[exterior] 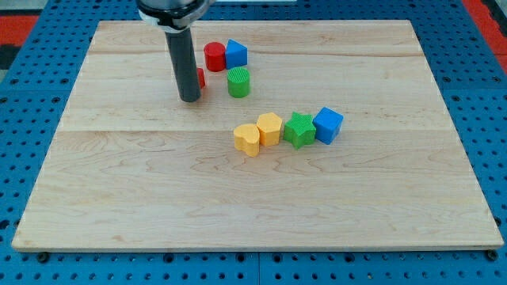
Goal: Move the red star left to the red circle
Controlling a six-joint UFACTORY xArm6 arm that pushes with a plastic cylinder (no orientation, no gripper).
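The red circle (pixel 214 56) is a short red cylinder near the view's top centre, touching a blue triangular block (pixel 236 53) on its right. The red star (pixel 201 78) is mostly hidden behind my dark rod; only a red sliver shows at the rod's right side, below and left of the red circle. My tip (pixel 189 98) rests on the board at the star's near side.
A green cylinder (pixel 238 82) stands just right of the star. A row of a yellow heart (pixel 247 138), a yellow hexagon (pixel 269 128), a green star (pixel 299 130) and a blue cube (pixel 327 125) lies in the middle. The wooden board (pixel 119 198) sits on a blue pegboard.
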